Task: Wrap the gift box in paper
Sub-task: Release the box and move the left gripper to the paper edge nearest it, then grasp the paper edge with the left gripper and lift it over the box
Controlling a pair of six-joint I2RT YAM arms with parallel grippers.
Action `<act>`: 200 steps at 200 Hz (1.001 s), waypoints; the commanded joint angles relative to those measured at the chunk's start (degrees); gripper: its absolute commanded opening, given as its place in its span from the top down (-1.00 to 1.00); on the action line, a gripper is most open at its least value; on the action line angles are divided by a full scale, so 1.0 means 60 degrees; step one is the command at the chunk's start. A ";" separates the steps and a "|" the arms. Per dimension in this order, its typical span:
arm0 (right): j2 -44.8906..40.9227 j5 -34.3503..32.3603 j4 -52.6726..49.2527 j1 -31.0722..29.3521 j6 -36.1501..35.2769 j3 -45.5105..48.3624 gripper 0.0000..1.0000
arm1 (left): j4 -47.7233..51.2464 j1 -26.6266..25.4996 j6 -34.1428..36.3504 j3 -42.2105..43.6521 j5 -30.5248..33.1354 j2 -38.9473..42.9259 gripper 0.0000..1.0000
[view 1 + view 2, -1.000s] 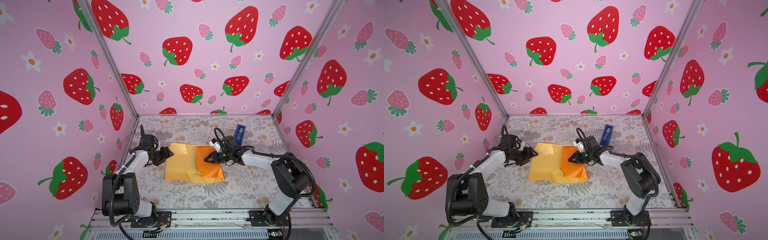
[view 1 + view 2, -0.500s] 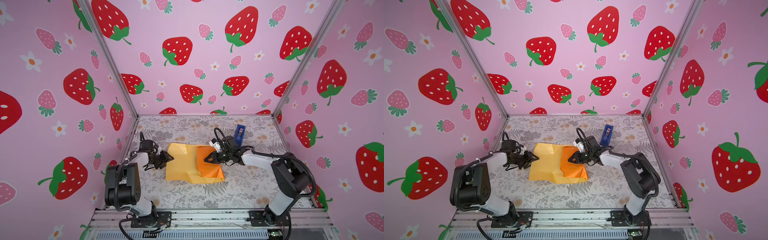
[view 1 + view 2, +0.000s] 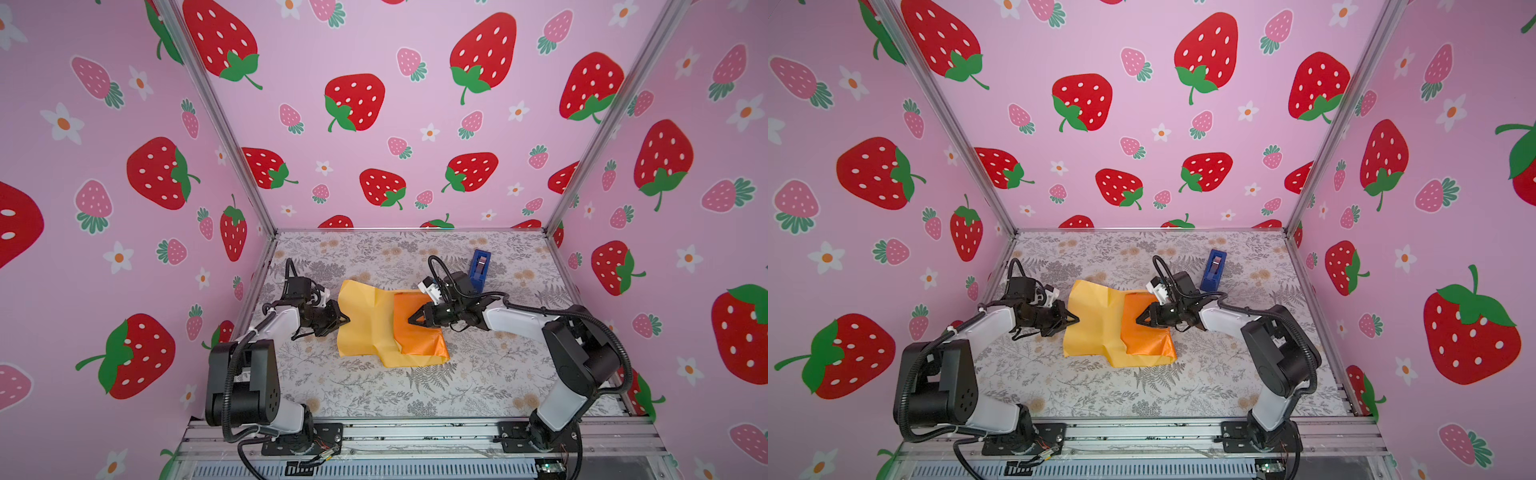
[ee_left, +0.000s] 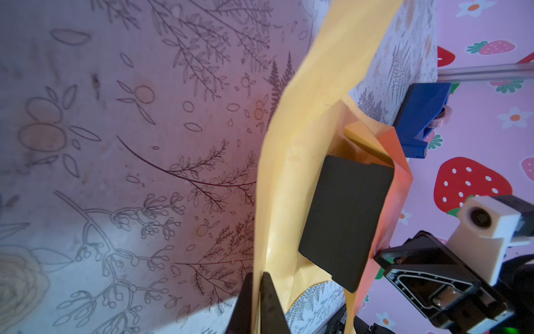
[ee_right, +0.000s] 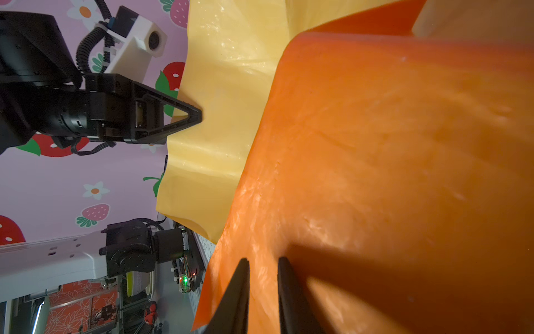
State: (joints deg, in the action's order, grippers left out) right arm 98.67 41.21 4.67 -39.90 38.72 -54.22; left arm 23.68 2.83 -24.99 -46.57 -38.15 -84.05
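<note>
We only see the gift box (image 4: 346,219) in the left wrist view: a black block tucked under the folded-over orange flap of the paper (image 3: 365,324). In both top views the sheet hides it, mid-counter (image 3: 374,395). Our left end effector (image 3: 347,320) is clamped tight on the paper's pale left edge. Our right end effector (image 3: 411,321) has its fingers a narrow gap apart, tips resting on the orange flap. A blue tape dispenser (image 3: 479,266) stands toward the counter's far right corner.
</note>
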 commanded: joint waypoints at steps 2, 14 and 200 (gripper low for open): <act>0.0061 -0.0242 -0.0630 0.0001 -0.0081 0.0159 0.55 | 0.0797 -0.0326 0.0399 -0.0780 0.0117 0.0534 0.87; 0.0063 -0.0237 -0.0627 0.0007 -0.0086 0.0159 0.55 | 0.1066 -0.0544 0.0472 -0.1038 0.0160 0.0661 0.86; 0.0115 -0.0229 -0.0464 0.0000 -0.0008 0.0306 0.56 | 0.3646 -0.3585 0.1519 -0.4404 0.1192 0.0166 0.97</act>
State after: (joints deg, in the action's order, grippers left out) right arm 98.67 41.23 4.71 -39.90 38.74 -54.13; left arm 42.09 -18.61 -17.54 -69.63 -31.73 -83.05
